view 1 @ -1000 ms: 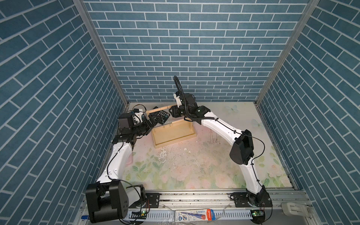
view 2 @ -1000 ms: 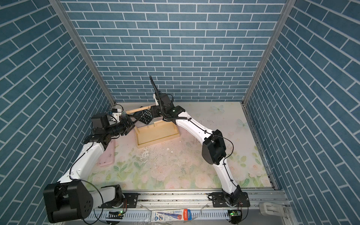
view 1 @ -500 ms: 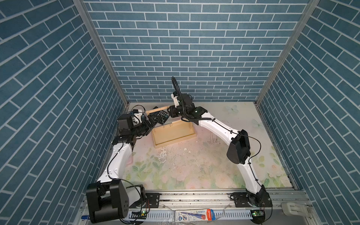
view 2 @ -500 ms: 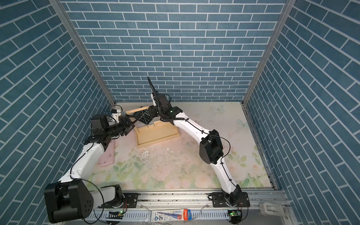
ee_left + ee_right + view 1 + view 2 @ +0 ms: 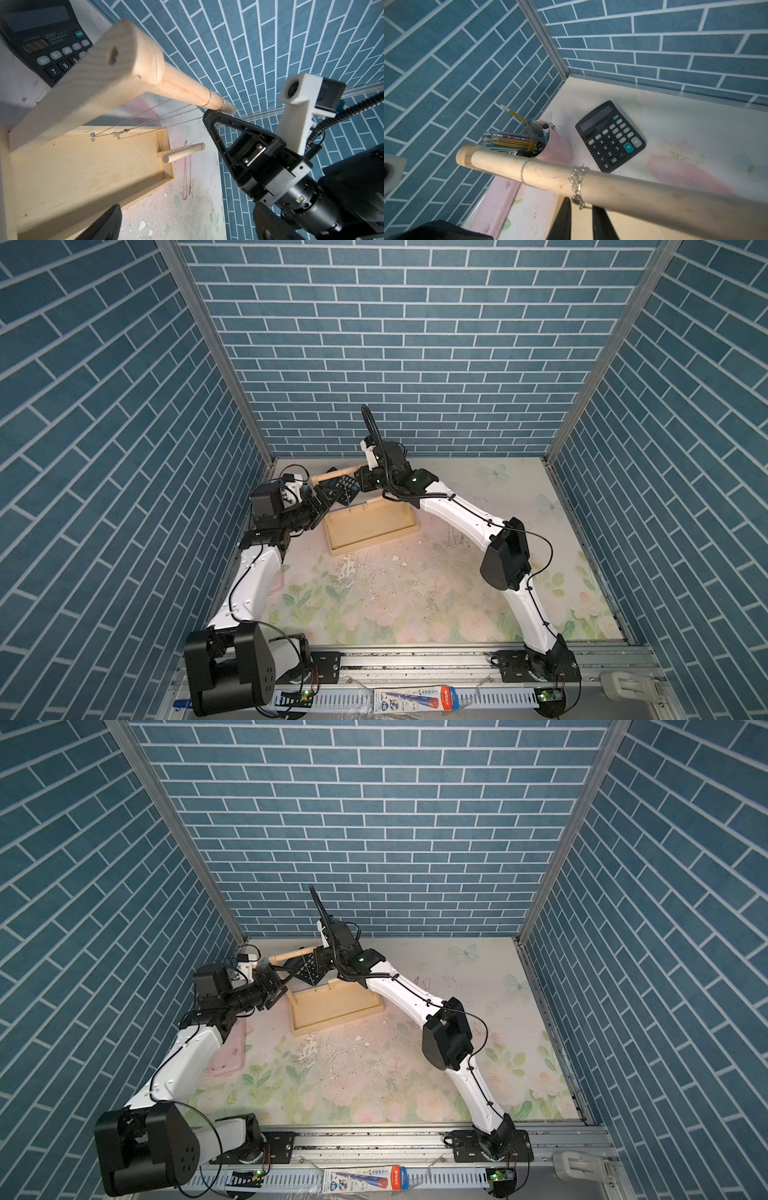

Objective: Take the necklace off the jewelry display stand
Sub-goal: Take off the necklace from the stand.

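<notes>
The pale wooden jewelry display stand stands at the back left. Thin silver necklaces hang from its upper dowel. One necklace loops the dowel with its clasp hanging below, and a second chain sits further along. My right gripper is right under the dowel. Its fingers stand a narrow gap apart on either side of that clasp, and their tips are hidden behind the dowel. My left gripper is wide open beside the stand's tall upright and holds nothing. Both grippers show in a top view, left and right.
A black calculator and a pink pencil cup sit behind the stand in the corner. Another necklace lies on the floral mat beyond the short lower dowel. A pink tray lies under my left arm.
My right gripper has narrowed its fingers around the hanging chain and edged slightly left under the dowel. The left arm has stayed put.
</notes>
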### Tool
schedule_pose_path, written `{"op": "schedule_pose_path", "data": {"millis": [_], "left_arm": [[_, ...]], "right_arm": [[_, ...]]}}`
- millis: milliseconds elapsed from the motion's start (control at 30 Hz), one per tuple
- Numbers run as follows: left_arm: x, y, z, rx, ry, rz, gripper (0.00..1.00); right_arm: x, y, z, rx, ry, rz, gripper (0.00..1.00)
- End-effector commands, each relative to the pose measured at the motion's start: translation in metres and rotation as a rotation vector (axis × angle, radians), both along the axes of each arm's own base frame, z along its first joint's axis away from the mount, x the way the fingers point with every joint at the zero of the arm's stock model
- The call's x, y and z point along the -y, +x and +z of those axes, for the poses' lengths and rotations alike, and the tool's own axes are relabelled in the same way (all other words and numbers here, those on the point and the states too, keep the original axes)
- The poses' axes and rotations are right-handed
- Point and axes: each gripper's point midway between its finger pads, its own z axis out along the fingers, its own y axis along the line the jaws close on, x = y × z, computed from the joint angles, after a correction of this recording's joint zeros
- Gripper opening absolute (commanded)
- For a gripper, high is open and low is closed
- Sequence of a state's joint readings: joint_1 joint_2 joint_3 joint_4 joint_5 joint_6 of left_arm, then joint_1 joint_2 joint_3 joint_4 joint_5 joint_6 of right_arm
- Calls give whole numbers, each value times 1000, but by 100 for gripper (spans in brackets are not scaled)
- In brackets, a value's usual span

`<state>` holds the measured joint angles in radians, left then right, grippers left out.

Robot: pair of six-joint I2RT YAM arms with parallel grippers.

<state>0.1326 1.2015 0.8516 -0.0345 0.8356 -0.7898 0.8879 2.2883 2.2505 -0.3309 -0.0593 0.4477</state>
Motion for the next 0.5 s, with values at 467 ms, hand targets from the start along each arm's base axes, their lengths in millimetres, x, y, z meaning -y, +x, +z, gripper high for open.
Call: {"op": "schedule_pose_path", "data": {"millis": [467], "left_arm": [[1, -2, 1, 19, -8, -11, 99]], "right_arm": [[-4, 10, 4, 32, 8, -57, 5]]}}
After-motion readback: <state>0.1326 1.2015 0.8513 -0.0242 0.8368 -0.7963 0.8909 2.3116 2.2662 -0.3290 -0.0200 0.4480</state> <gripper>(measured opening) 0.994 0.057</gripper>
